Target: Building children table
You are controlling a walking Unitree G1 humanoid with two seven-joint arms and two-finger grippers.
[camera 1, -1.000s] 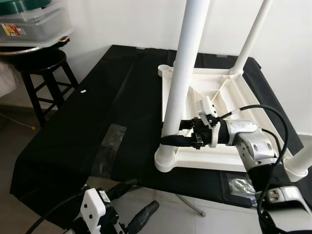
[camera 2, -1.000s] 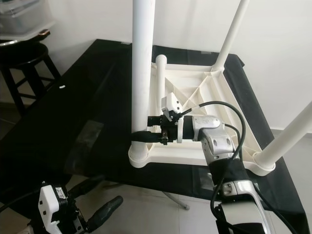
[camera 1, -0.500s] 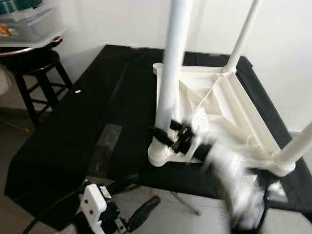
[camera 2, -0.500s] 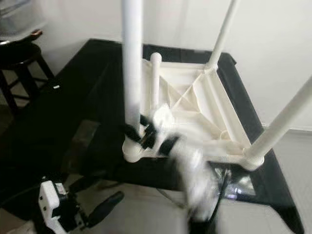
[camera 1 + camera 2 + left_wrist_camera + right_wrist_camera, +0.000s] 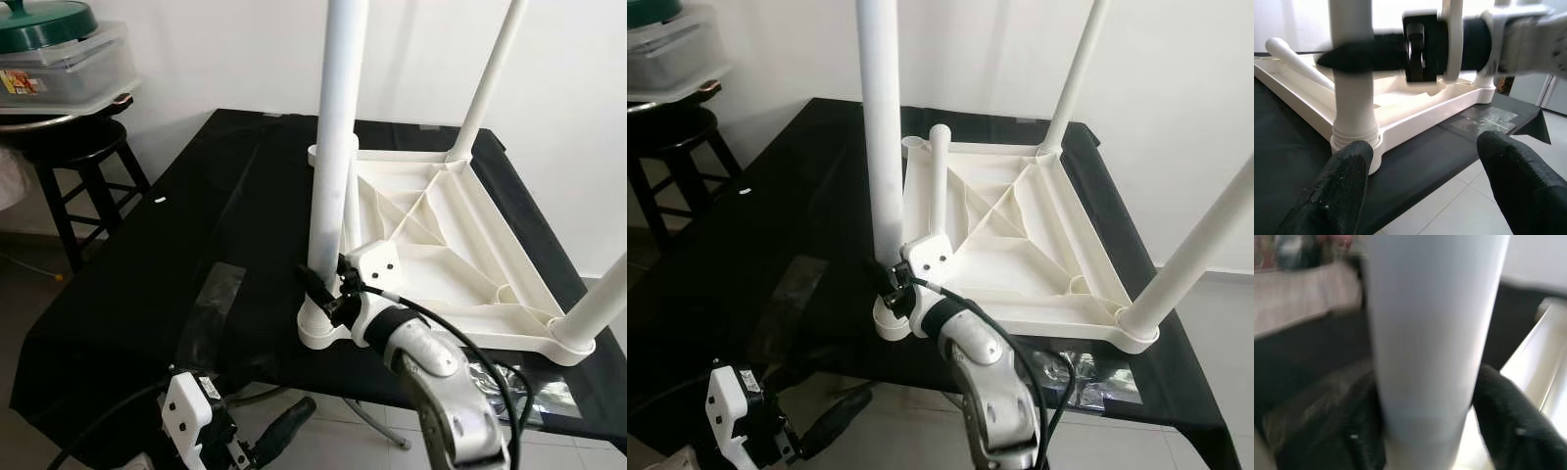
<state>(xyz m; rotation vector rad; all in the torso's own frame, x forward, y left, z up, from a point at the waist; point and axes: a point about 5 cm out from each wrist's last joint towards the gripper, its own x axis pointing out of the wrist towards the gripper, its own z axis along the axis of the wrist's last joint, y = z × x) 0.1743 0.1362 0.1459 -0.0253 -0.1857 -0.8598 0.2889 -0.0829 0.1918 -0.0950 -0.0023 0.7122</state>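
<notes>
A white children's table (image 5: pixel 446 257) lies upside down on a black-covered table (image 5: pixel 196 215). Three white legs stand up from its corners: near left (image 5: pixel 333 147), far right (image 5: pixel 488 83) and near right (image 5: pixel 600 311). Another white leg (image 5: pixel 939 186) lies loose along the left rim. My right gripper (image 5: pixel 318 284) is shut on the near-left leg just above its socket, and its black fingers (image 5: pixel 1513 431) press on both sides of the leg (image 5: pixel 1430 333). My left gripper (image 5: pixel 1425 196) is held open in front of the table's front edge, higher than the table top, pointing at that same corner (image 5: pixel 1354 142).
A black stool (image 5: pixel 83 162) at the left carries plastic boxes with a green lid (image 5: pixel 54 44). A white wall stands behind the table. Clear plastic sheets lie on the cloth (image 5: pixel 211 308) and at the front right (image 5: pixel 514 382). Tiled floor lies below the front edge.
The camera has shifted. My right arm has swung from the table's right side round to the front, keeping hold of the leg's base. The left gripper stays open.
</notes>
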